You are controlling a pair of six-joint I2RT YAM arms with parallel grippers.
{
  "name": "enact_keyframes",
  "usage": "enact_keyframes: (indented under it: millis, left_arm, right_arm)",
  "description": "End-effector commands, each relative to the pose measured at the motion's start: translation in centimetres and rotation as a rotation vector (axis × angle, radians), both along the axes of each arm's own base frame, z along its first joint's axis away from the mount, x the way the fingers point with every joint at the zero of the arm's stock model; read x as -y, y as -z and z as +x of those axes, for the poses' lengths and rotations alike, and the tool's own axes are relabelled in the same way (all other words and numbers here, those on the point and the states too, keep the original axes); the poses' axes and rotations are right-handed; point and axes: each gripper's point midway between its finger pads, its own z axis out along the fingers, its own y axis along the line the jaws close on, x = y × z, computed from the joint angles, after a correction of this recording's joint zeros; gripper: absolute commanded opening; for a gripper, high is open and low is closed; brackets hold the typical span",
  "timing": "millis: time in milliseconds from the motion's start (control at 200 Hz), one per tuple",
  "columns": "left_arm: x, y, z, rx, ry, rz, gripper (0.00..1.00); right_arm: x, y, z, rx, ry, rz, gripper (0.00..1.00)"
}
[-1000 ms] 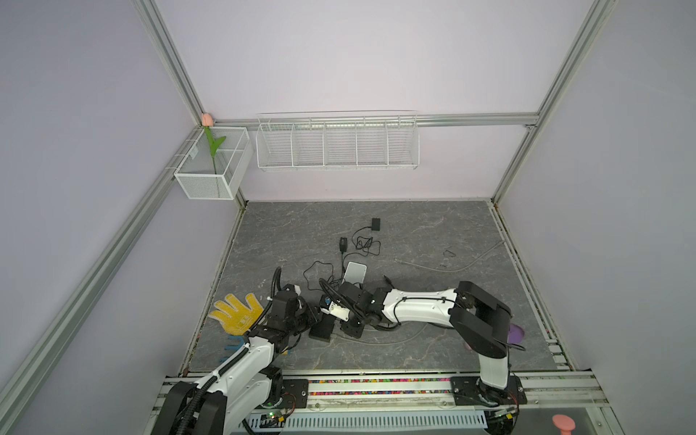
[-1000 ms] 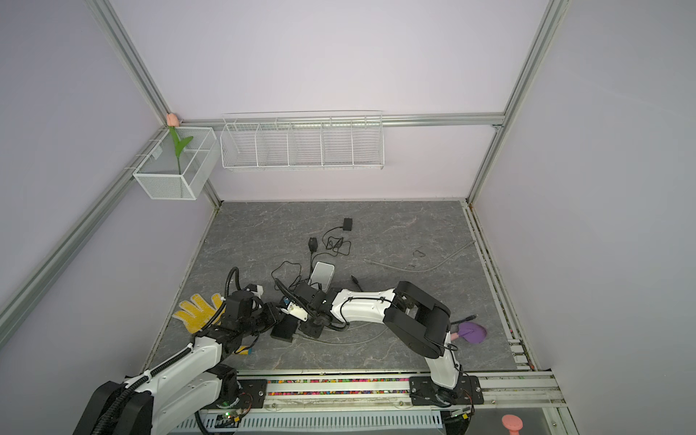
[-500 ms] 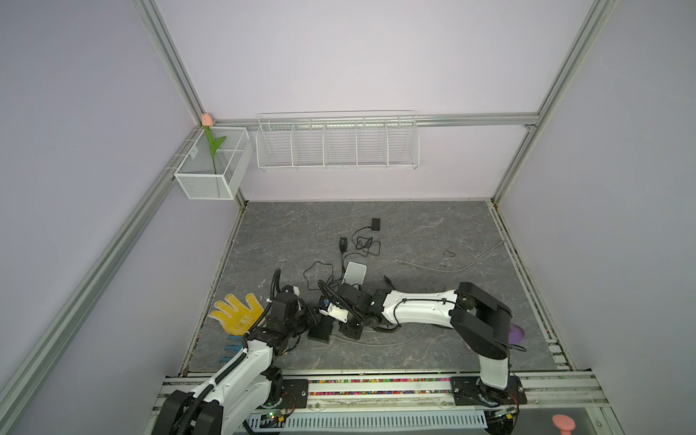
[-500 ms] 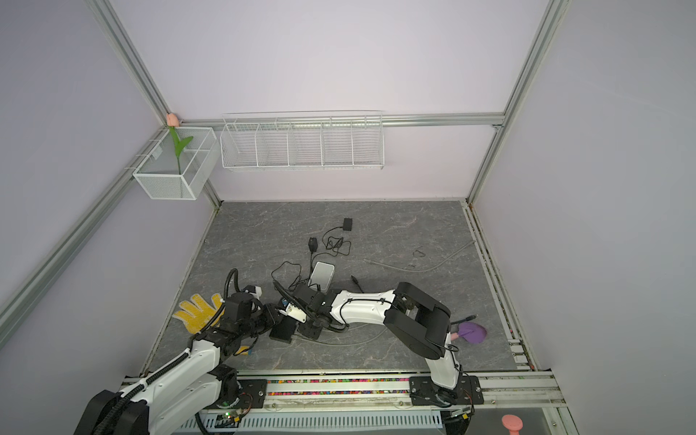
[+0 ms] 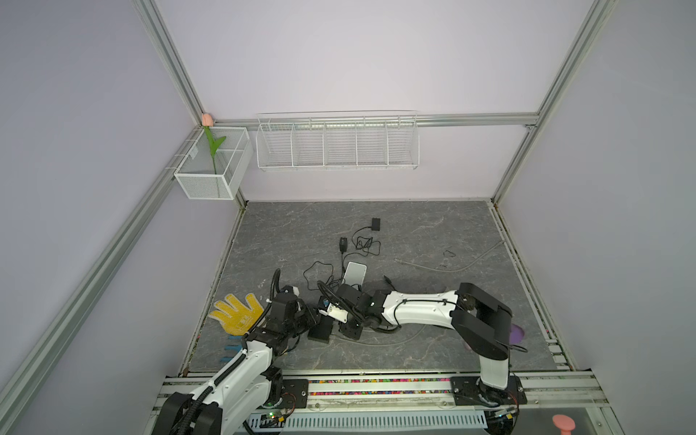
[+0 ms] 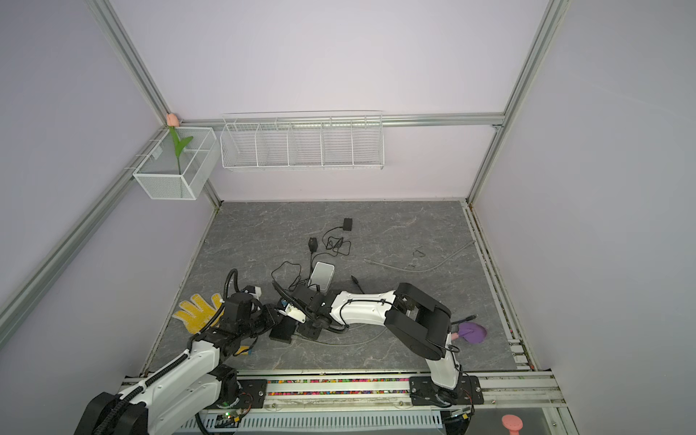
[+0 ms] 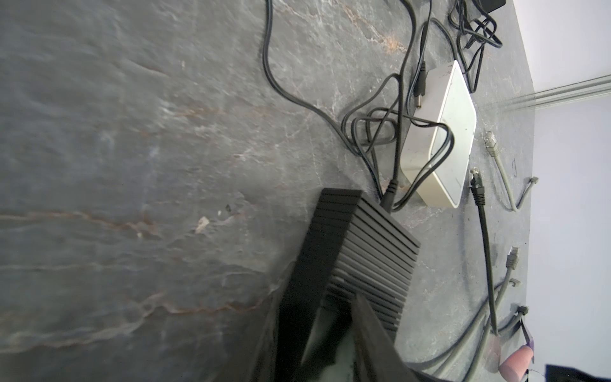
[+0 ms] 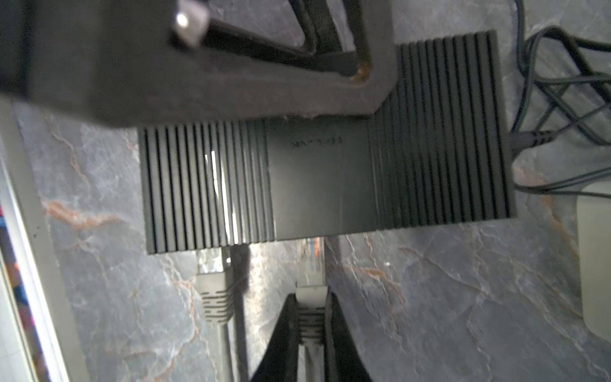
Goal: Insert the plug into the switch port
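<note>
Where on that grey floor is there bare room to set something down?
Bare: the far stretch left of the black cords; the far-right corner behind the grey cable; the near strip along the rail. Crowded: around the switch, white box and glove.

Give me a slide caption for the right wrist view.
Right gripper pinches a grey plug, clear tip meeting the black switch beside a second plug.

soft, even light in both top views, stretched at the edges. wrist views dimmer; glare streak on the switch, close parts blurred.
</note>
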Motion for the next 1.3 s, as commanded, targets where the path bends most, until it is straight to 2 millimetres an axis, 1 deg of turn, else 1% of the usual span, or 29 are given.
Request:
enact_keyframes:
  millis: [0,870,1175,1295]
  left_arm:
    - [0.3,1.7,-2.1,-0.085,0.036,0.001,0.35]
    - [0.2,1.7,-2.1,-0.082,0.035,-0.001,0.34]
    - [0.2,1.7,-2.1,-0.084,0.032,0.001,0.33]
    - [0.1,1.8,-2.2,-0.086,0.032,0.003,0.33]
  right_arm:
    - [-2.2,-3.2,1.0,0.069,0.006,0.124,0.07]
    - [-2.3,-4.1,1.6,0.102,0.019,0.144,0.07]
    - [-2.7,-4.8,0.9,0.083,0.01,0.19,0.07]
    - [-3.0,-4.7,0.7,0.075,0.012,0.202,0.07]
